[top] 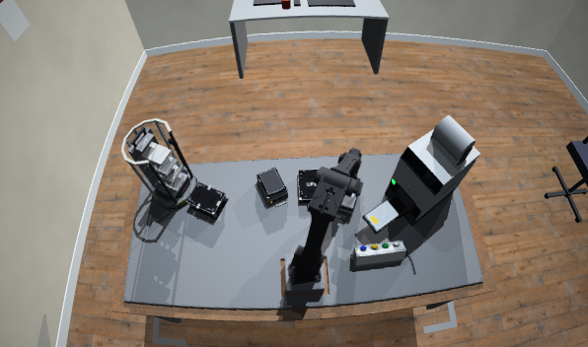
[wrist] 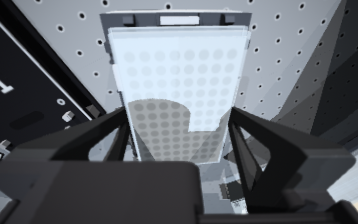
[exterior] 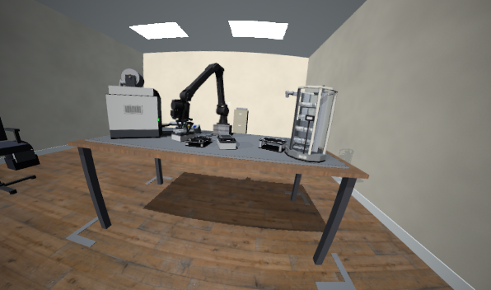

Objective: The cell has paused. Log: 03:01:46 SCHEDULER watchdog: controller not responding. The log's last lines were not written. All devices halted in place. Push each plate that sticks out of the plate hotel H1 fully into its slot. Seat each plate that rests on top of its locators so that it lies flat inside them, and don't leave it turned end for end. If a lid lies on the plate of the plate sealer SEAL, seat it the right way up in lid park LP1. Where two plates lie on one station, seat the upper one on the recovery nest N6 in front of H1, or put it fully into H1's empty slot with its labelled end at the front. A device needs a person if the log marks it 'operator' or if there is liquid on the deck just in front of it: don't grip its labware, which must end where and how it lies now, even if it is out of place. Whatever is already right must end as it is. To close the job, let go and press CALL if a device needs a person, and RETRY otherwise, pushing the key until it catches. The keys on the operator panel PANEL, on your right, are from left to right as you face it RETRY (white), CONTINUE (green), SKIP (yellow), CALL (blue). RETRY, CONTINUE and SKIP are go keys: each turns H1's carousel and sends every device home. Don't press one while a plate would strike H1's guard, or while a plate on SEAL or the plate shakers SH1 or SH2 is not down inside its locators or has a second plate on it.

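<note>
My gripper is shut on a clear many-welled plate, one finger at each long side, close over a pale station right of LP1. The station's dark end bar with two locators shows beyond the plate; whether the plate touches it I cannot tell. Lid park LP1 shows no lid. The sealer SEAL has a pale plate with a yellow patch on its tray. Hotel H1 holds several plates. Nest N6 looks empty.
A dark-topped plate sits on the station left of LP1; a small pale patch before it is unclear. The panel PANEL stands in front of SEAL, with its coloured keys on top. H1's tall guard rises at the left.
</note>
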`<state>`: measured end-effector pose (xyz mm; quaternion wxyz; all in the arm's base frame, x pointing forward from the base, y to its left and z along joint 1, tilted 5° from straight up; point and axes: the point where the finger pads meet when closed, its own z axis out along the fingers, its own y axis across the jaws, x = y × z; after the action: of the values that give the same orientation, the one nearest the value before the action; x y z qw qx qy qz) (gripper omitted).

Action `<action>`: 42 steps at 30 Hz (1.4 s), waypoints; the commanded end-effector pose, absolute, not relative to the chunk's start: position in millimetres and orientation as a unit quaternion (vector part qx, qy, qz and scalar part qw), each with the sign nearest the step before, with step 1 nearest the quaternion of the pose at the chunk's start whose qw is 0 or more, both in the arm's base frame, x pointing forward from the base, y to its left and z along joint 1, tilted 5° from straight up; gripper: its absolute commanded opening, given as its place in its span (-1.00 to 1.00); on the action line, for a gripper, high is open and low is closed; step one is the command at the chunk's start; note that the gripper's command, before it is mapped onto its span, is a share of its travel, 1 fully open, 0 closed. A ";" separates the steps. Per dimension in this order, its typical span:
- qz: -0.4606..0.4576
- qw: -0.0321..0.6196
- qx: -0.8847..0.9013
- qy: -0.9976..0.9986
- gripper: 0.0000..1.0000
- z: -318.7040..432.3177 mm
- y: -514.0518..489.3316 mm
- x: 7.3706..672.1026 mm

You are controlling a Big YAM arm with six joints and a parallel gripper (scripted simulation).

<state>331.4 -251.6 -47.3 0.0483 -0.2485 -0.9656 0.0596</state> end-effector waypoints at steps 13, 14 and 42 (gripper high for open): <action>0.059 0.053 -0.250 -0.965 0.68 -58.6 -256.6 324.5; 0.059 0.053 -0.250 -0.965 0.68 -58.8 -256.6 324.5; 0.059 0.053 -0.250 -0.965 0.68 -60.6 -256.7 324.5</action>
<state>331.1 -251.6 -51.7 0.0488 -0.2485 -0.9656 0.0594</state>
